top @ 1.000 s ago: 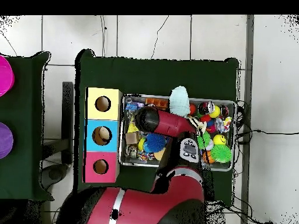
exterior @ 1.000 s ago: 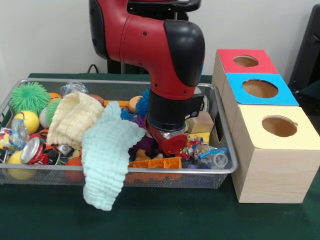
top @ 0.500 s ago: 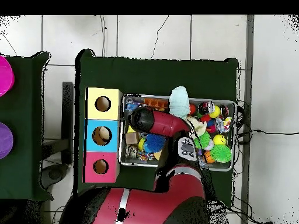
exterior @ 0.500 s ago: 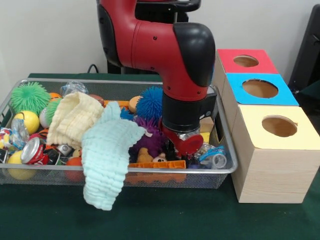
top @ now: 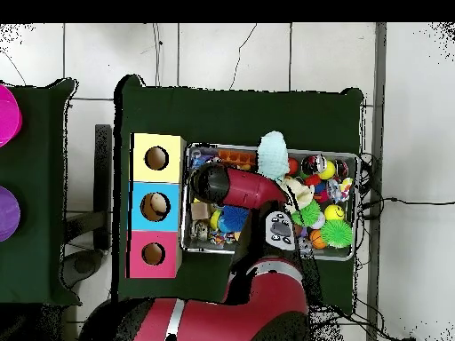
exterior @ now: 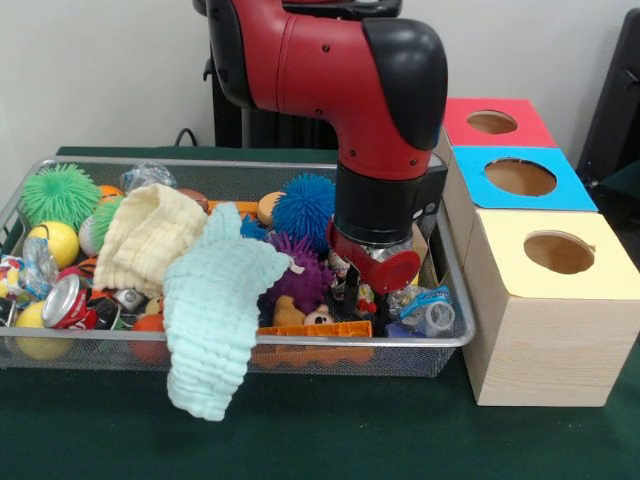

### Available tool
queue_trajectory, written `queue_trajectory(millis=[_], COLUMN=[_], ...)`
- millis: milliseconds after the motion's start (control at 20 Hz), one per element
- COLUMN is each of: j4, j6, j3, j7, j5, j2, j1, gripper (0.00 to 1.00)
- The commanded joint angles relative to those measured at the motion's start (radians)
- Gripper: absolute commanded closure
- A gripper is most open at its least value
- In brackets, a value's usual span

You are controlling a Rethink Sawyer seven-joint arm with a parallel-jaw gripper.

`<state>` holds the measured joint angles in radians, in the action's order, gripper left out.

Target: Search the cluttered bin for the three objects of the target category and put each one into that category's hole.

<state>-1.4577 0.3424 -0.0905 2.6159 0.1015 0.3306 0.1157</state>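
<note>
dark green cloth (exterior: 330, 440) covers the surface; white tiled floor (top: 222, 53) at the frame's top; magenta disc (top: 5, 115) and purple disc (top: 7, 213) at the left edge.

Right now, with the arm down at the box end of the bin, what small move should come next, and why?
Probably a short straight lift. The gripper sits low among the small clutter in the wire bin, beside the purple fuzzy toy, and whether it holds anything cannot be told. Rising a little would clear the clutter before any move toward the boxes, the nearest being the yellow-topped box.

Toys crowd the bin (exterior: 440, 250) from nine to three o'clock; the box (exterior: 560, 330) at three blocks sideways passage.
</note>
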Motion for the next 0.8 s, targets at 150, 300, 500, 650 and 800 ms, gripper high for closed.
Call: queue_trajectory(millis=[150,300,500,650,800], j4=[-0.060,-0.065,-0.061,-0.045,-0.037], j6=[-0.014,-0.019,-0.045,-0.067,-0.072], j3=[0.112,0.120,0.117,0.124,0.122], j7=[0.062,0.052,0.057,0.050,0.041], j5=[0.005,0.001,-0.003,-0.009,-0.015], j2=[0.002,0.002,-0.008,-0.029,-0.038], j1=[-0.038,-0.029,-0.033,-0.025,-0.025], gripper=[0.00,0.00,0.00,0.00,0.00])
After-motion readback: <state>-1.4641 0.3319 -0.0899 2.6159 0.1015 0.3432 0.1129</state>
